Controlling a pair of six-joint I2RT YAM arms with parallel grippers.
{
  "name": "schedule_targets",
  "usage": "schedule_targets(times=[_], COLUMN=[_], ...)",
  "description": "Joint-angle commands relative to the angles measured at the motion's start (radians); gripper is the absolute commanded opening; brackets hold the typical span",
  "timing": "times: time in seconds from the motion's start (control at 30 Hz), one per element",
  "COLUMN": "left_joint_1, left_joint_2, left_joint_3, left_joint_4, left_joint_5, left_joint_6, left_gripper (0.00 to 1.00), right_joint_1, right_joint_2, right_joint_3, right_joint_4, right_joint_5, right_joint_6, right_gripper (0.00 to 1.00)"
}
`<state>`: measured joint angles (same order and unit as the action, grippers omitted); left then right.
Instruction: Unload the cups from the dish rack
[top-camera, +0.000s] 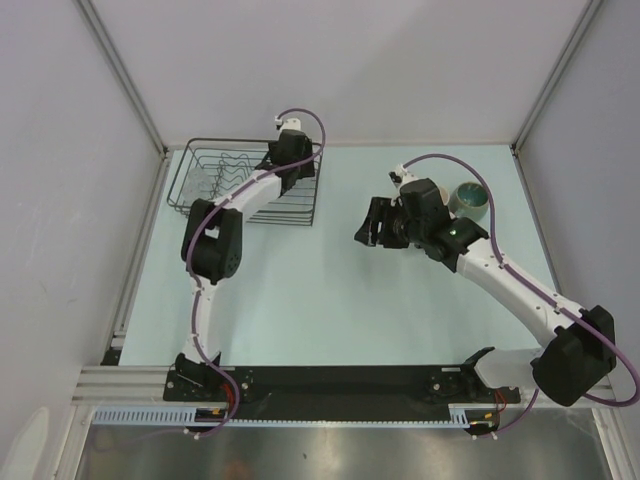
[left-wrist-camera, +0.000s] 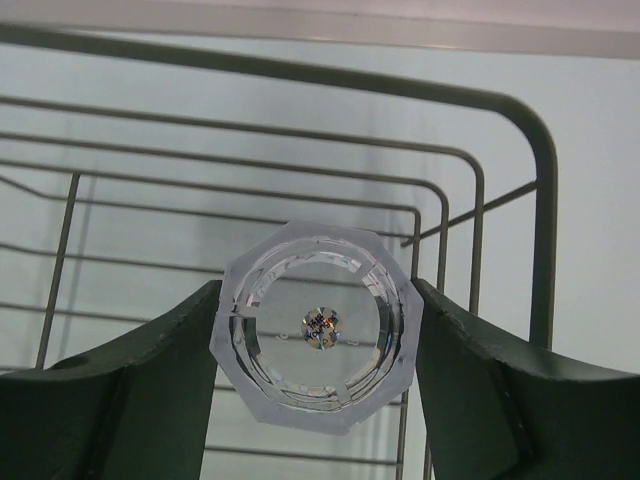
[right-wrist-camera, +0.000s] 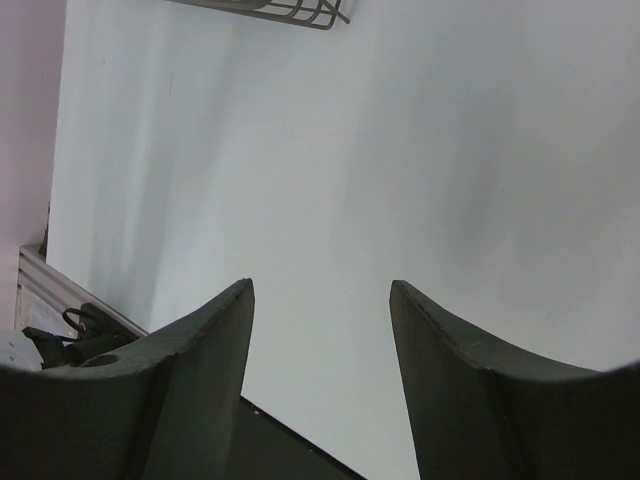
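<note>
Logging the top view first: the dish rack (top-camera: 200, 190) sits at the far left of the surface (top-camera: 330, 320), and the left arm (top-camera: 215, 245) reaches into its right end, its wrist hiding what lies below. The rest of the rack shows wires, with a clear glass at the left end. The pale green-teal cup (top-camera: 472, 198) is out on the surface at far right, just beside the right arm (top-camera: 510, 280), so I judge two cups unloaded. A pale pink cup shows partly behind the right gripper, beside the teal one; no black mug shows in any view. The right jaws hang over mid-surface, well apart from the rack. Left wrist view: the clear glass tumbler (left-wrist-camera: 318, 380), seen from above, sits inside the rack between the left jaws, which are closed onto it and touch both its sides. I cannot tell whether it is clear of the wires. The rack's rim bar runs close on the right. Right wrist view: the right jaws are spread with nothing between them and bare surface below. Judgement: the tumbler needs a straight lift over the rim. There is wide bare surface between the rack and the right arm for set-down, but the side wall (top-camera: 60, 200) crowds the rack's left.
</note>
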<state>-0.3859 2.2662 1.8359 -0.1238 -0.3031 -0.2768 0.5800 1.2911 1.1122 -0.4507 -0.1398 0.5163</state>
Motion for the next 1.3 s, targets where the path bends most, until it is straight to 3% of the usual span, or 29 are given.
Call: schedule_targets(times=[0.0, 0.4, 0.5, 0.63, 0.77, 0.9, 1.13, 1.27], left_joint_1=[-0.013, -0.013, -0.008, 0.005, 0.039, 0.105, 0.162, 0.222], left_joint_2=[-0.138, -0.466, -0.584, -0.747, -0.944, -1.086, -1.156, -1.079], left_joint_3=[0.006, -0.015, -0.082, -0.243, -0.525, -0.821, -1.095, -1.257], left_joint_4=[-0.098, -0.158, -0.16, -0.107, 0.144, 0.41, 0.804, 1.282], left_joint_5=[-0.063, -0.035, 0.054, 0.286, 0.609, 0.818, 0.924, 0.943], left_joint_6=[-0.064, -0.064, -0.114, -0.249, -0.424, -0.64, -0.957, -1.22], left_gripper=[0.01, 0.01, 0.0, 0.0, 0.0, 0.0, 0.0, 0.0], right_joint_1=[0.006, 0.011, 0.011, 0.007, 0.003, -0.005, -0.014, -0.037], right_joint_2=[-0.036, -0.05, -0.059, -0.055, -0.041, -0.036, -0.075, -0.111], right_joint_3=[0.009, 0.029, 0.037, 0.066, 0.093, 0.087, 0.025, -0.041], right_joint_4=[0.06, 0.118, 0.139, 0.155, 0.194, 0.273, 0.441, 0.593], right_joint_5=[-0.011, 0.02, 0.04, 0.06, 0.057, 0.002, -0.098, -0.178], right_joint_6=[0.025, 0.047, 0.045, 0.037, 0.04, 0.089, 0.2, 0.286], right_gripper=[0.61, 0.62, 0.62, 0.62, 0.63, 0.64, 0.67, 0.69])
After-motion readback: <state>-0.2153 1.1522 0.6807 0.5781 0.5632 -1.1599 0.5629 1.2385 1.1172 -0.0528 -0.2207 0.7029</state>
